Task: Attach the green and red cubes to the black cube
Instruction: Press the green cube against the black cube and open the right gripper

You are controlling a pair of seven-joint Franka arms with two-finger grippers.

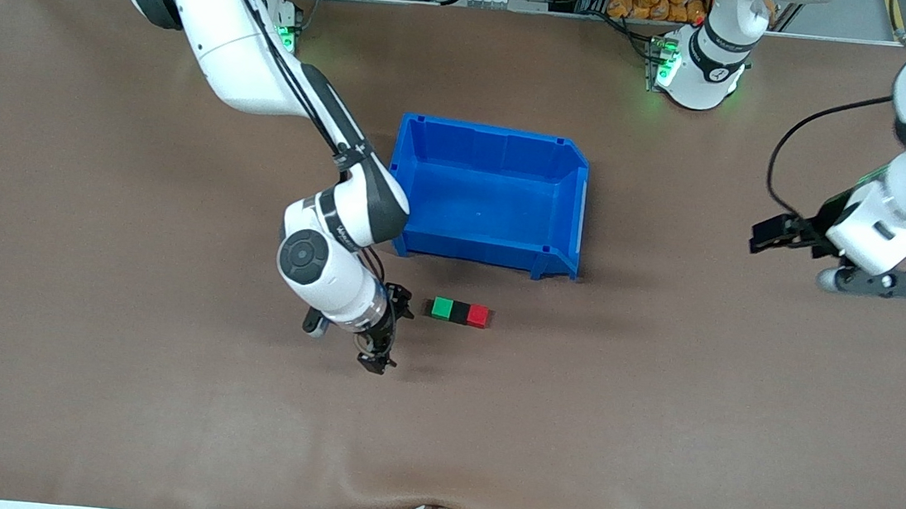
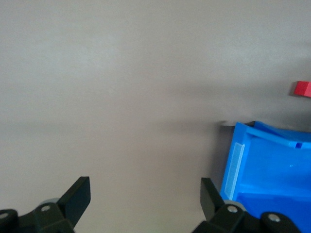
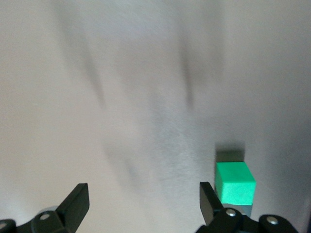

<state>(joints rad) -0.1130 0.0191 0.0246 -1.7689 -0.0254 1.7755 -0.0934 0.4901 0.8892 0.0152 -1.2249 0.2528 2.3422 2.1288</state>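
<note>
Only front view shows black cube [image 1: 459, 312] (between green cube [image 1: 441, 308], red cube [image 1: 478, 316]), both tools wide

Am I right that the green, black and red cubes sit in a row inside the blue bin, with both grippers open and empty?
Not quite: the green cube, black cube and red cube sit in a row on the table, outside the blue bin and nearer the camera, as the front view shows. The left gripper and right gripper are indeed open and empty.
</note>
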